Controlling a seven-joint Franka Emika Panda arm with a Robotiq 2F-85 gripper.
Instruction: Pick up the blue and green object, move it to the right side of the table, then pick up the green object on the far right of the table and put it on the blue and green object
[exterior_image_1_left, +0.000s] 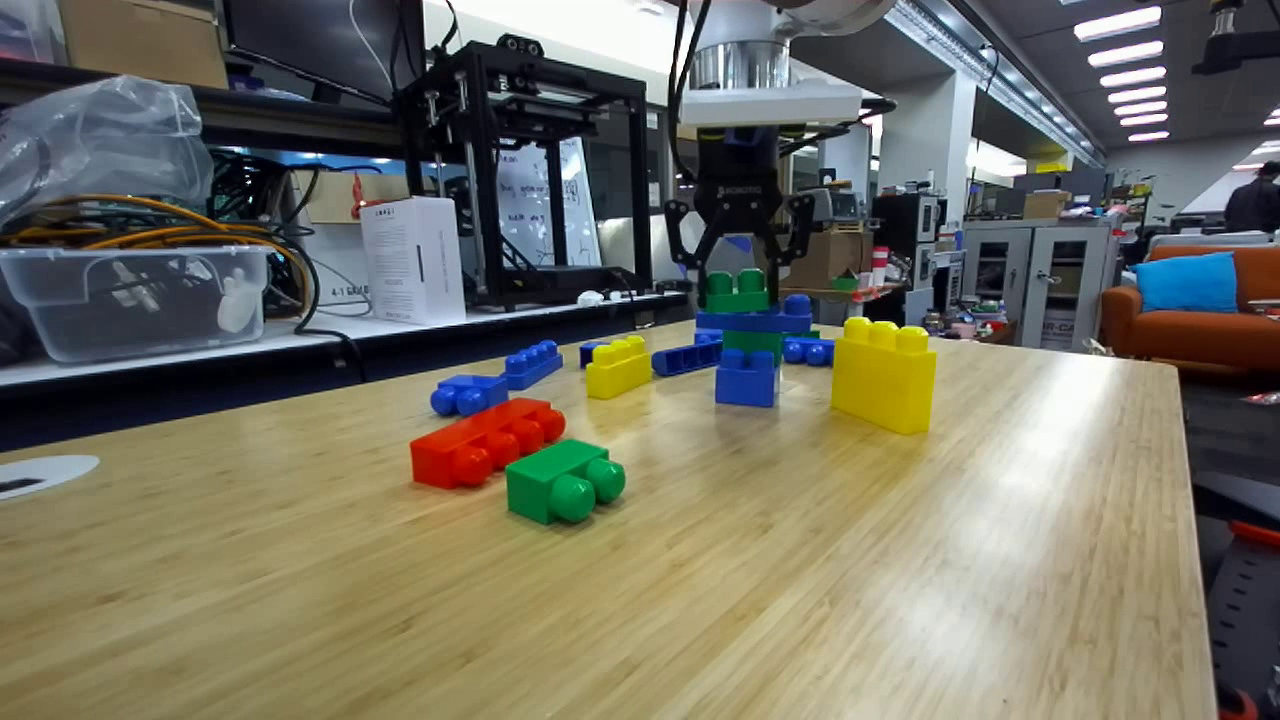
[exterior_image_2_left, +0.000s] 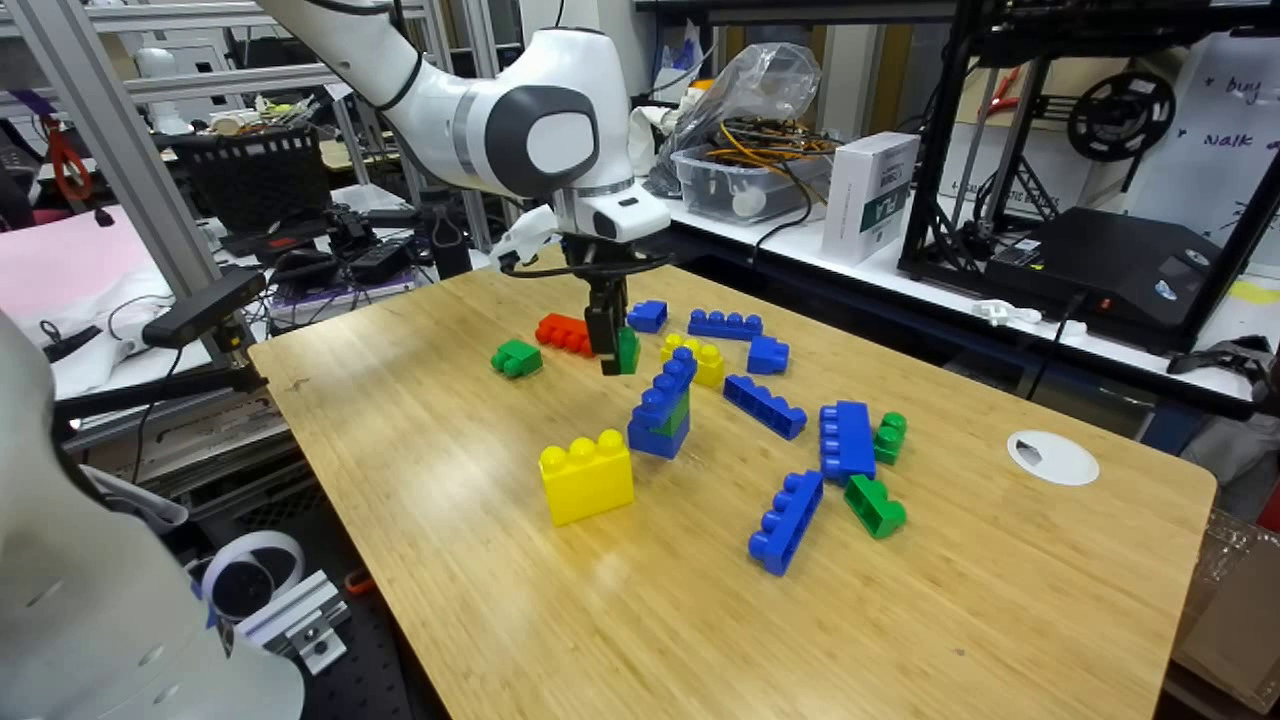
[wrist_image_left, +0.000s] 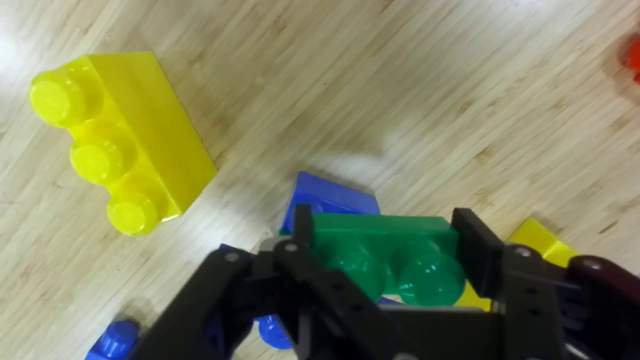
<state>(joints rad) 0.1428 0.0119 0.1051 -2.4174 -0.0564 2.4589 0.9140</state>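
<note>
the gripper (wrist_image_left: 383, 226) pinches a green brick (wrist_image_left: 385, 252) — aloft, near the blue-and-green tower (exterior_image_2_left: 662, 404).

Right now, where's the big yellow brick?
In an exterior view, the big yellow brick stands right of centre, just right of the blue and green tower.

Tower of chunky blue and green plastic toy bricks (exterior_image_2_left: 660, 405) stood upright on the light wood-grain tabletop (exterior_image_2_left: 460, 460), left of its middle in an exterior view. Blue at the base, green above that, a long blue brick (exterior_image_2_left: 665, 388) across the top, studs up. Two-stud green plastic toy brick (exterior_image_2_left: 628, 352) was held clear of the tabletop, clasped at both ends, studs up; in an exterior view it showed left of the tower's top, apart from it.
</note>
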